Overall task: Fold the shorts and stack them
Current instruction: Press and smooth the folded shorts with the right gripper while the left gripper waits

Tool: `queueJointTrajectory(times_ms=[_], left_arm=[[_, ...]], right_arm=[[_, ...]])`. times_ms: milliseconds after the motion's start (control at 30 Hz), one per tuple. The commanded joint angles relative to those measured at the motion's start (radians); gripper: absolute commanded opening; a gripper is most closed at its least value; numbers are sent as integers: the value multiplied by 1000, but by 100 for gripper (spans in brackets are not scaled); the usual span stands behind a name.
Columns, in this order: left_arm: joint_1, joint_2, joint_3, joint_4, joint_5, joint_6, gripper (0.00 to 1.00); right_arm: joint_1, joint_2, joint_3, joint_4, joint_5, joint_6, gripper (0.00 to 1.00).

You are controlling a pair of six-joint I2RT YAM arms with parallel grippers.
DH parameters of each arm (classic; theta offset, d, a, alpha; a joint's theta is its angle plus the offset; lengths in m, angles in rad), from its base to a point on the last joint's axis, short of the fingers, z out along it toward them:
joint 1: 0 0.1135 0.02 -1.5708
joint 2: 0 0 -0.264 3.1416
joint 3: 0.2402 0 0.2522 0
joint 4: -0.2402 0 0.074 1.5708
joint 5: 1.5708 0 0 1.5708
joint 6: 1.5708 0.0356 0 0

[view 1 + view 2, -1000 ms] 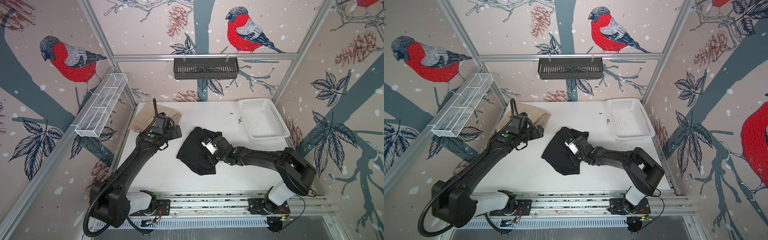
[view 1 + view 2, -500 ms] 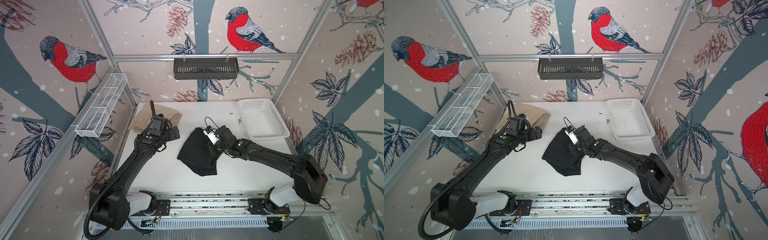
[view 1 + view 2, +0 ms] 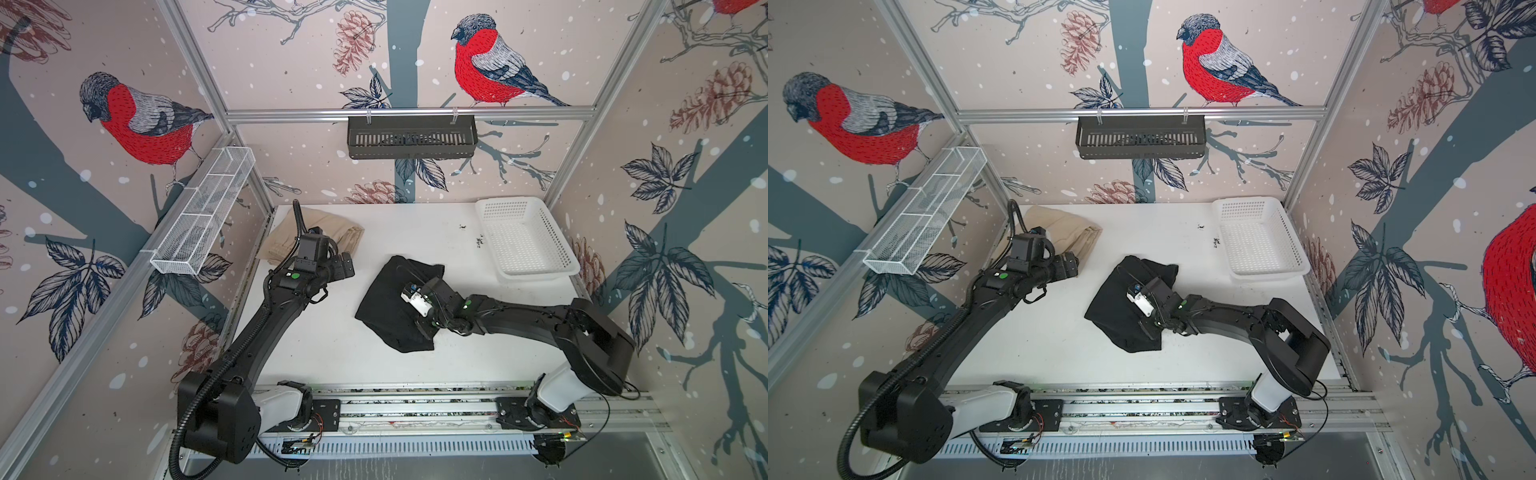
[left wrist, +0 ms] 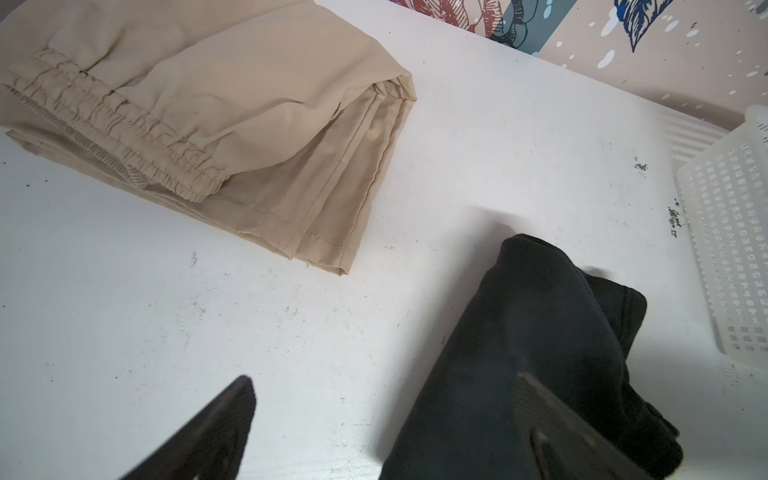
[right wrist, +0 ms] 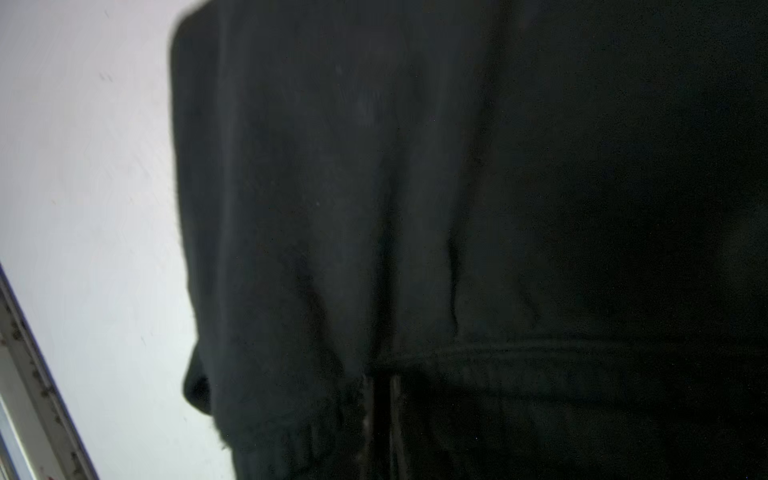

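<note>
Left wrist view, lower right: plain black soft cloth shorts point(image 4: 519, 332) should drape limply; pinch their folded edge. Your left gripper point(image 4: 384, 378) has its fingers apart; the right gripper point(image 3: 424, 330) is nearly closed.

In both top views the left arm point(image 3: 291, 291) covers the near right part of the folded beige cloth shorts point(image 3: 284, 243). The left wrist view cuts off their waistband end, the blurred fingers point(image 4: 216, 432) of the left gripper point(image 4: 384, 399) and the white perforated plastic basket point(image 4: 727, 249). The tips of the right gripper point(image 3: 424, 330) are out of sight in the top views against the crumpled black cloth shorts point(image 3: 384, 305). The right wrist view gives dark, blurred cloth, some white table and the gripper's two fingers close together. Dark specks point(image 3: 478, 242) beside the basket are too small to identify.
</note>
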Motion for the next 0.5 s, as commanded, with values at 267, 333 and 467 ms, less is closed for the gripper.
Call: queueJointTrajectory(times_ms=[267,333,467], left_arm=[[32,248,253,83,-166,162,97],[50,346,318,114,-185,230,97],[100,570,535,82,-203,350,97]], right_arm=[[-62,-102,71,49,-77,-43,54],[-62,-42,135,17,-55,-89,64],[-64,64,234,-6,-68,-166,78]])
